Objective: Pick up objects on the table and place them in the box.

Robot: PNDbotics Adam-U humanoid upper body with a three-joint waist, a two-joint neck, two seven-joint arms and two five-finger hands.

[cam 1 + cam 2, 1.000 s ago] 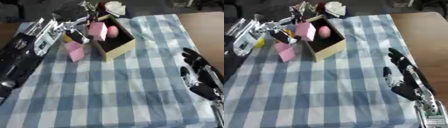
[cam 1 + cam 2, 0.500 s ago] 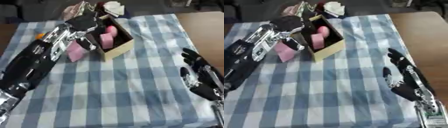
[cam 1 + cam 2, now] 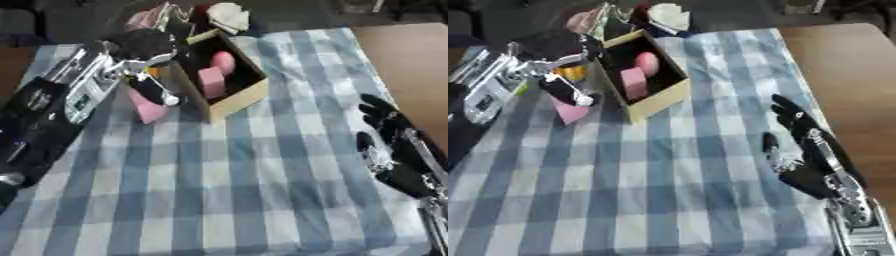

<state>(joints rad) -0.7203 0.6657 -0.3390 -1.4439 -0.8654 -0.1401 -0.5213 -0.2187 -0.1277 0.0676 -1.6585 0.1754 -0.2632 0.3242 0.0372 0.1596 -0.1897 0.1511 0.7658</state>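
While the left hand [image 3: 144,47] hovers just left of the box [image 3: 229,102], fingers relaxed and holding nothing, a pink block [image 3: 147,109] lies on the tabletop [image 3: 262,175] beside the box wall. Approach it from above, clear of the wall. The right hand [image 3: 811,150] rests spread near the right edge.

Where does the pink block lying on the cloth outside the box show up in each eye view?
Left eye view: pink block at upper left, on the checked cloth just left of the box, under the left hand.
Right eye view: same block, shifted further left, again just left of the box.
Shared landmark: the box's tan front wall.
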